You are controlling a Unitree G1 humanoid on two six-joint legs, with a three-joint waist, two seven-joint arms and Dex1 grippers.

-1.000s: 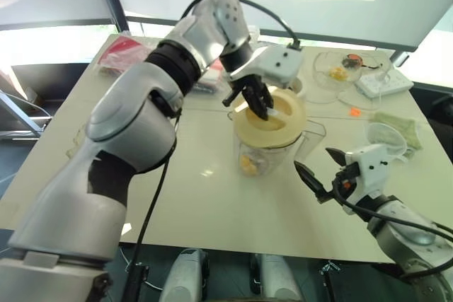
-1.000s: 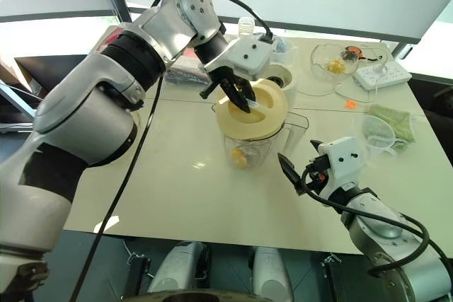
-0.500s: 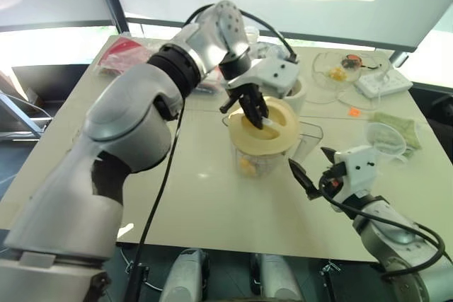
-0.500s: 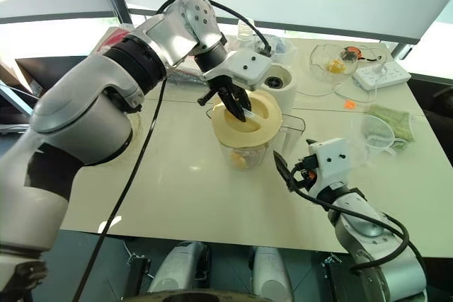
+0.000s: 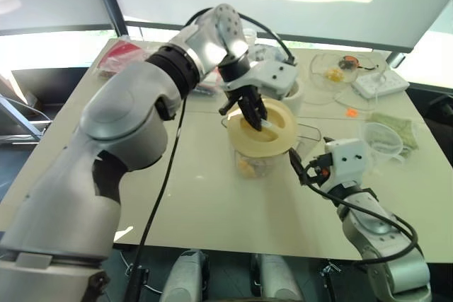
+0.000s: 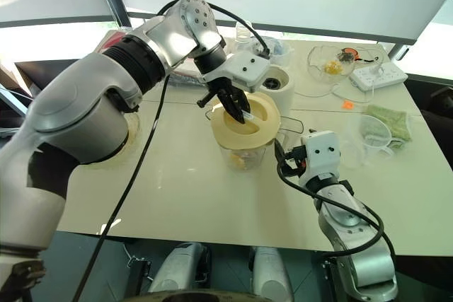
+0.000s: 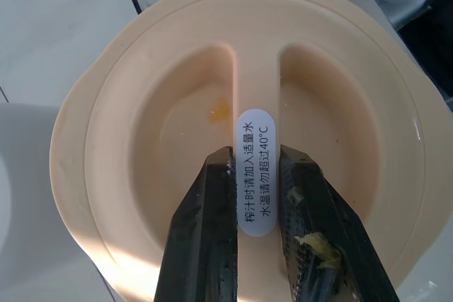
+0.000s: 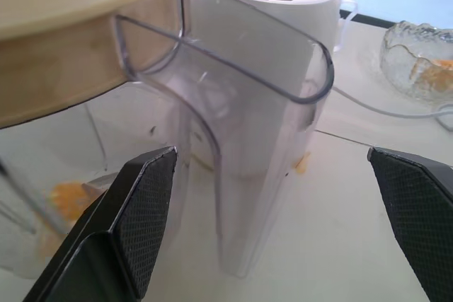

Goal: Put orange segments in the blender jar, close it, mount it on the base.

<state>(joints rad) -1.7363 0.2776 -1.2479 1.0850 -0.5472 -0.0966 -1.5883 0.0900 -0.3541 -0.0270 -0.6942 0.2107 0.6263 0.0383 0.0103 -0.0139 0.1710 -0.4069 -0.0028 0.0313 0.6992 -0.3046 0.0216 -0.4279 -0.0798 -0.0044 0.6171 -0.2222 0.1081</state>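
The left tool is clamped on the raised centre rib of the pale yellow lid, its two black fingers pinching either side of the white label strip, and it holds the lid over the mouth of the blender jar. The closing step is in hand: the lid looks seated or very nearly so, though from these views I cannot tell whether it is pressed fully home all the way round the rim. The right tool stands wide open and level, its fingers set to either side of the jar's clear side handle without touching it — close, but not yet around it. So the next move, as I judge it, calls for the right tool to slide forward until the handle lies between its fingers and then close, steadying the jar while the left tool pushes the lid down and lets go. Outward from the tools, orange segments lie at the bottom of the jar, seen through its wall. The base — white, with its round socket facing up — stands on the surface just behind the jar, on the far side from the robot, near enough that mounting should need only a short lift.
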